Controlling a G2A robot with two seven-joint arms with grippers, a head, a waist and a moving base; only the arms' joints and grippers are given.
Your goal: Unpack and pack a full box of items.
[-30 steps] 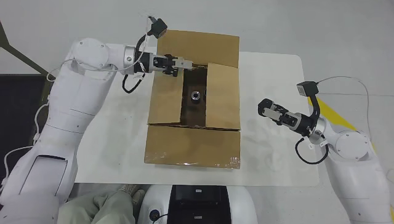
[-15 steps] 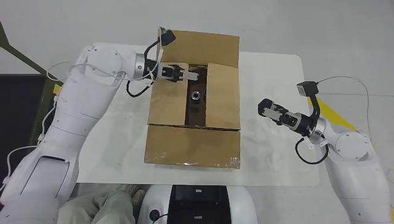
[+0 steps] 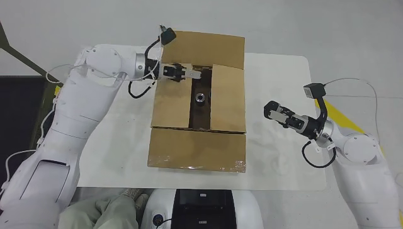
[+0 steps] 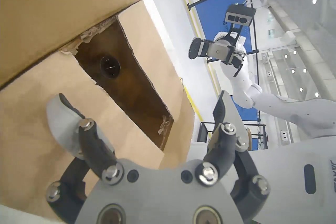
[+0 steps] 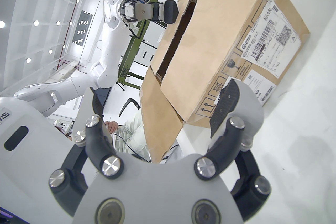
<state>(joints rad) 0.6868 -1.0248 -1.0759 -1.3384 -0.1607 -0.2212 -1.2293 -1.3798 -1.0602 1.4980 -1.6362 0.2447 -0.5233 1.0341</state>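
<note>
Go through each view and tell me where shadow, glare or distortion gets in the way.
Top view: even light, but the box interior is shadowed, only a round item showing. Left wrist view: same dark gap; ceiling lamps glare as spots. Right wrist view: gap reads black, contents hidden; soft shadows on the table; straight lines bow near edges.

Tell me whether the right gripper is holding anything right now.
No, the right gripper is open and empty, standing apart from the cardboard box.

Top view overhead, facing down at table (image 3: pixel 280 78); wrist views close, facing box (image 5: pixel 223 25) from opposite sides; box shared.
</note>
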